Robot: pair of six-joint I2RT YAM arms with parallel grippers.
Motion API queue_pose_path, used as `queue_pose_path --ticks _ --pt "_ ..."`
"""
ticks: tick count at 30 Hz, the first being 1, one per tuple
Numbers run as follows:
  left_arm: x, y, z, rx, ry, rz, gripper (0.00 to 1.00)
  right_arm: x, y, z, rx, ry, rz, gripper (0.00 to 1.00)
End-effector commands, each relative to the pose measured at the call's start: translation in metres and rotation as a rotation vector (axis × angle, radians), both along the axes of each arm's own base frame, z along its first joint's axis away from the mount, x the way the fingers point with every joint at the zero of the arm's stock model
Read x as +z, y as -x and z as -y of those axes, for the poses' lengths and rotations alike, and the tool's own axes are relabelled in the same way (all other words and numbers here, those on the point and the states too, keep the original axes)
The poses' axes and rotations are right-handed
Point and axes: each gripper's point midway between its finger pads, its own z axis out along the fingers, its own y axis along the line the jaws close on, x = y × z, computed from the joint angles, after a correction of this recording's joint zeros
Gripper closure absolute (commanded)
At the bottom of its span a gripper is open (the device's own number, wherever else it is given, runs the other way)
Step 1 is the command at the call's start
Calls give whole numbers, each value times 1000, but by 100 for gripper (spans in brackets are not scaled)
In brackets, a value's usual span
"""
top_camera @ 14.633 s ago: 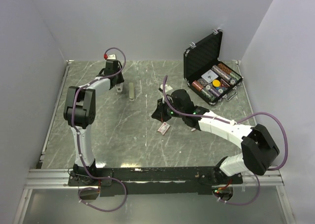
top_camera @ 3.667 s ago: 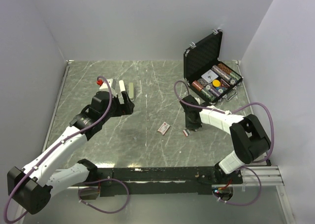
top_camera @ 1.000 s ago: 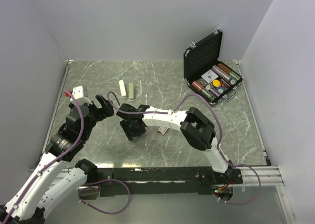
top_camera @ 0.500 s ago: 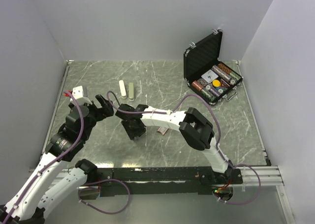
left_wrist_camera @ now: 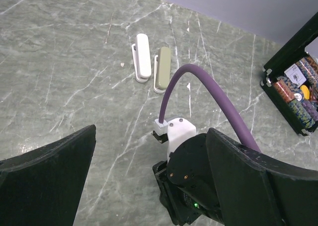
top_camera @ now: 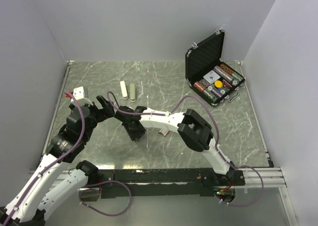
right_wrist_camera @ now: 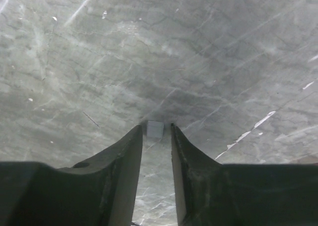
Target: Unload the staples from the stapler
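Both arms moved a lot, right gripper [right_wrist_camera: 156, 132] narrowly parted astride staples [right_wrist_camera: 155, 128], left gripper [left_wrist_camera: 151, 131] spread wide, empty, box [top_camera: 163, 133] half hidden.

Both are built alike: the left arm [top_camera: 30, 195] and the right arm [top_camera: 160, 119] have smooth white shells between bulky black joint blocks. A thick purple cable [left_wrist_camera: 211, 97] loops along each one; it enters a small white cap [left_wrist_camera: 180, 131] with two dark screws, just behind the right gripper [right_wrist_camera: 156, 130]. Below the cap a tiny green lamp [left_wrist_camera: 195, 205] glows on black housing. The fingers [left_wrist_camera: 47, 169] of the left gripper [left_wrist_camera: 150, 136] are flat, matt black; the right ones look dark grey, with rounded edges
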Motion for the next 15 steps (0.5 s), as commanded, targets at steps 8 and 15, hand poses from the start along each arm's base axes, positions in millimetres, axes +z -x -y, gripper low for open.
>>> queue_pose_path --ticks 8,15 --pt "7 -2 6 -34 3 30 3 0 7 2 19 32 13 76" --pt "6 -3 7 -35 -1 26 3 23 4 9 -9 -5 55 81"
